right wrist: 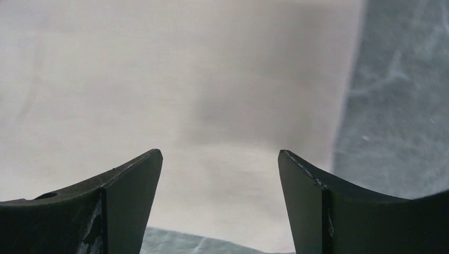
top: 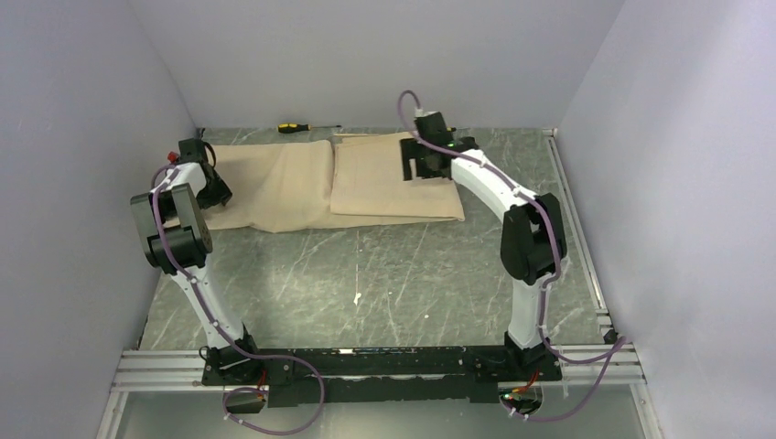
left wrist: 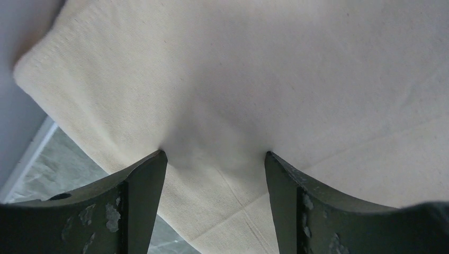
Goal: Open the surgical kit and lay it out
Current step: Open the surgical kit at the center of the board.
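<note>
Pale walls [top: 366, 55] box in three sides. The tabletop [top: 384, 274] is dark green, marble-look. Beige wrap cloth [top: 366, 187] lies folded flat at the far end, long axis left-right. Yellow-and-black screwdriver [top: 297, 127] sits just behind it. My left fingers [left wrist: 143, 201] are spread, tips dimpling the cloth's left end. My right fingers [right wrist: 132, 196] are spread over its right edge.

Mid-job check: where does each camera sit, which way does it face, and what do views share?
Top external: above, behind the bases, looking down at table; both arms show.
Left wrist: looks past open left gripper onto wrap cloth corner.
Right wrist: past open right gripper onto the cloth's edge.
Shared: all see the cloth.
</note>
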You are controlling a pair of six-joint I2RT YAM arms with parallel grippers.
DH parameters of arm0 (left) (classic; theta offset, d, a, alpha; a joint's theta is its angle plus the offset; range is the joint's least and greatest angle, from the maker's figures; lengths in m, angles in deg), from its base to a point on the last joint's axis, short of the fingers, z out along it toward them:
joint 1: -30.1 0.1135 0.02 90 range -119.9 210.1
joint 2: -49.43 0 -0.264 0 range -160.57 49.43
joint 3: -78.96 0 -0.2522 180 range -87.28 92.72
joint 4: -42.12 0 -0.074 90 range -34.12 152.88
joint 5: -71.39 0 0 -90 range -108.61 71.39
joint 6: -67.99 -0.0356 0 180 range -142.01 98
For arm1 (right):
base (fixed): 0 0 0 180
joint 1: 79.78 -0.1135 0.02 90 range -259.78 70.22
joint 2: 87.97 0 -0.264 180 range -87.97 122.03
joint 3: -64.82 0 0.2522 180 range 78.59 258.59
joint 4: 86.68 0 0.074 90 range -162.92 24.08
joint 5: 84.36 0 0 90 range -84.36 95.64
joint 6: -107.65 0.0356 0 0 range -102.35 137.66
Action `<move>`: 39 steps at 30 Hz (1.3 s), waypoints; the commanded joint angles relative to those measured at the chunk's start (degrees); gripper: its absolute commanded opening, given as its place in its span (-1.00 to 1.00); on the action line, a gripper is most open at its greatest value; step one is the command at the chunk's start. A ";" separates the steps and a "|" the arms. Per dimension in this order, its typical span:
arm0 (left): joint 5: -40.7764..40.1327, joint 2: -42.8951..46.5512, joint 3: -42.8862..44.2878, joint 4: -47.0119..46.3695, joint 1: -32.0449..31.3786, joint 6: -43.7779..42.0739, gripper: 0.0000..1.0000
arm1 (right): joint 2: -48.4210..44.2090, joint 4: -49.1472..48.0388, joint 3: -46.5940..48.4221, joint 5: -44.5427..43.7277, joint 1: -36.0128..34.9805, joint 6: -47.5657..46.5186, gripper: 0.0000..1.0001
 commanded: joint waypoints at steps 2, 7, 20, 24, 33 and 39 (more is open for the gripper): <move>-8.93 -4.90 1.39 4.66 1.05 -4.28 0.47 | -1.54 -5.25 3.80 2.68 -7.87 -8.64 0.70; -8.80 -5.39 3.58 3.76 1.05 -5.63 0.49 | 2.04 -7.52 7.45 6.20 -14.40 -16.35 0.68; -10.11 -7.98 6.62 5.55 1.05 -4.38 0.48 | 10.70 -9.21 10.17 -1.71 -27.94 -32.81 0.68; -10.33 -8.23 6.72 5.46 1.05 -4.54 0.48 | 13.27 -11.57 10.35 -9.10 -29.03 -34.24 0.68; -7.57 -7.23 6.78 4.79 2.76 -3.33 0.48 | 13.97 -17.79 7.04 -16.78 -28.37 -36.21 0.64; -6.57 -6.83 7.48 4.28 3.81 -2.86 0.47 | 10.75 -14.95 7.89 -16.12 -28.35 -35.91 0.31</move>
